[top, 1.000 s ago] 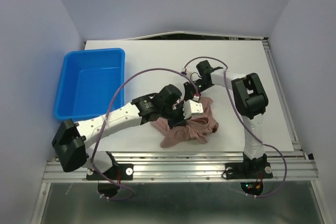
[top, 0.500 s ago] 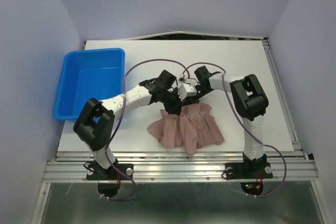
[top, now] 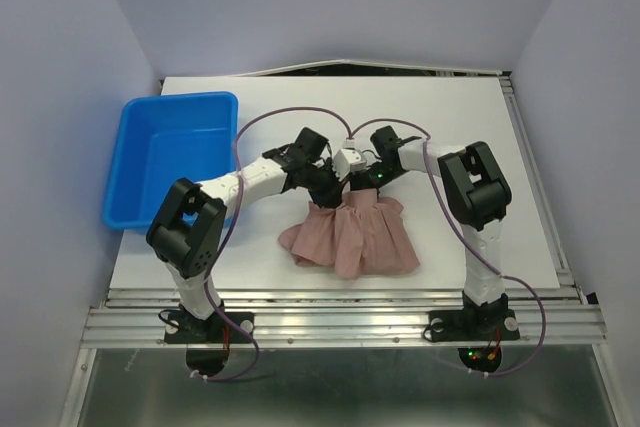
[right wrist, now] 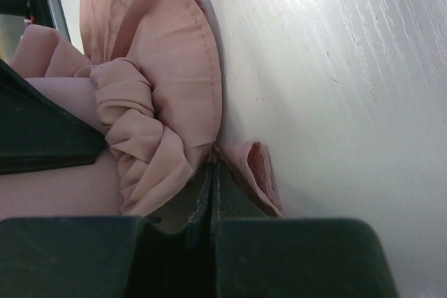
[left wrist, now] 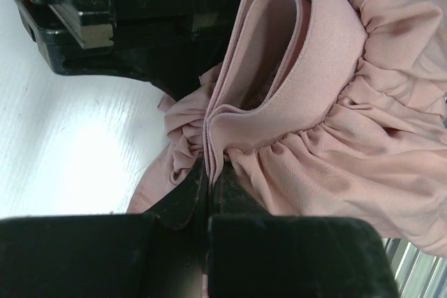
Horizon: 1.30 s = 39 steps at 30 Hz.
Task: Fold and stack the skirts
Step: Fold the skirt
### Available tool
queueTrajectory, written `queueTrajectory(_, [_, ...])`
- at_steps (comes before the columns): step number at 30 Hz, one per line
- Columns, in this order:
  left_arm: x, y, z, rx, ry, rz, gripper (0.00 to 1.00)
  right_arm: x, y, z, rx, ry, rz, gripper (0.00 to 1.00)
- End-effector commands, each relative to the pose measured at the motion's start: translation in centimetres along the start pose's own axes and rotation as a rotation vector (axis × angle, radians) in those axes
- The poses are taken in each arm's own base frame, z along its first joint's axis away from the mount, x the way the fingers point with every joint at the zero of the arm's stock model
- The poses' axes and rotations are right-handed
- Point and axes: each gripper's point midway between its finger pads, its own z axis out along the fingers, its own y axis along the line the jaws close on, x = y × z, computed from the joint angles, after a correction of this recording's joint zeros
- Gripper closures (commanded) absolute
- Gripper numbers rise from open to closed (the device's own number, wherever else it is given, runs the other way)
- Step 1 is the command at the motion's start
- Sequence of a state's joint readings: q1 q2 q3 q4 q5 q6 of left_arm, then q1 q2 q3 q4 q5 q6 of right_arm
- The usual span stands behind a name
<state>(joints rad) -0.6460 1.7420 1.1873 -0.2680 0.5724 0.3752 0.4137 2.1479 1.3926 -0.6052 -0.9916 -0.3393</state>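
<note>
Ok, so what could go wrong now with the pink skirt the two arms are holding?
The left fingers and right fingers each pinch just a thin edge of the skirt, so it might slip out. Both grips sit close together, so they could bump each other. The skirt lies bunched on the table, so the fold may come out crooked.

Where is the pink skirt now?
In the top view the skirt lies on the table, right of the blue bin, its waist pinched by the left gripper and right gripper.
</note>
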Motion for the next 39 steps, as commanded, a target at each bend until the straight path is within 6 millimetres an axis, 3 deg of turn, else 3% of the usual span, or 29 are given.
queueTrajectory(1, [-0.7,1.7,1.4,-0.041,-0.030,0.016,1.00,0.3,0.5,0.0,0.008,0.027,-0.029,0.99])
queueTrajectory(5, [1.3,2.7,3.5,-0.048,0.016,-0.029,1.00,-0.6,-0.5,-0.2,0.065,0.031,-0.030,0.96])
queueTrajectory(7, [2.6,2.8,4.2,-0.044,0.051,-0.058,1.00,-1.3,-1.3,-0.4,0.118,0.031,-0.022,0.84])
queueTrajectory(9, [4.1,2.6,4.9,-0.031,0.097,-0.087,1.00,-2.8,-3.5,-2.2,0.205,-0.007,0.033,0.79])
queueTrajectory(10, [5.4,2.4,5.1,-0.018,0.135,-0.108,0.99,-3.3,-4.3,-2.9,0.202,-0.031,0.068,0.68])
queueTrajectory(11, [6.0,2.3,5.2,-0.015,0.153,-0.117,0.99,-4.4,-5.6,-4.9,0.223,-0.086,0.106,0.62])
queueTrajectory(14, [7.4,2.1,5.5,-0.011,0.192,-0.147,0.99,-4.8,-7.7,-7.3,0.270,-0.122,0.143,0.45])
queueTrajectory(18, [7.4,2.6,5.6,-0.032,0.218,-0.168,0.99,-5.3,-9.7,-10.7,0.397,-0.156,0.139,0.38])
queueTrajectory(21, [6.6,3.0,5.4,-0.051,0.232,-0.191,0.97,-6.0,-10.6,-14.5,0.518,-0.196,0.138,0.37])
queueTrajectory(22, [6.6,3.2,5.1,-0.065,0.250,-0.206,0.94,-6.7,-10.1,-16.6,0.559,-0.228,0.128,0.38])
queueTrajectory(24, [4.6,3.8,4.9,-0.087,0.231,-0.226,0.94,-7.4,-8.8,-18.6,0.597,-0.255,0.104,0.39])
queueTrajectory(27, [2.1,3.5,4.0,-0.076,0.212,-0.269,0.84,-8.8,-3.8,-21.4,0.629,-0.330,0.038,0.41])
queueTrajectory(28, [1.9,3.0,3.7,-0.063,0.225,-0.285,0.74,-9.0,-2.5,-22.0,0.630,-0.346,0.023,0.43])
queueTrajectory(29, [0.9,2.6,3.4,-0.042,0.216,-0.302,0.61,-9.0,0.3,-22.5,0.619,-0.356,-0.011,0.45])
queueTrajectory(30, [0.4,2.8,3.3,-0.044,0.204,-0.295,0.58,-8.9,1.5,-23.0,0.618,-0.361,-0.023,0.45])
queueTrajectory(33, [-0.6,2.5,2.6,-0.043,0.190,-0.305,0.33,-7.8,6.0,-22.2,0.591,-0.361,-0.084,0.47])
queueTrajectory(35, [-1.4,2.5,2.0,-0.045,0.173,-0.299,0.31,-6.6,7.6,-20.9,0.572,-0.330,-0.117,0.49])
queueTrajectory(39, [-3.0,2.8,0.9,-0.052,0.122,-0.302,0.30,-3.8,11.5,-15.6,0.463,-0.241,-0.187,0.53])
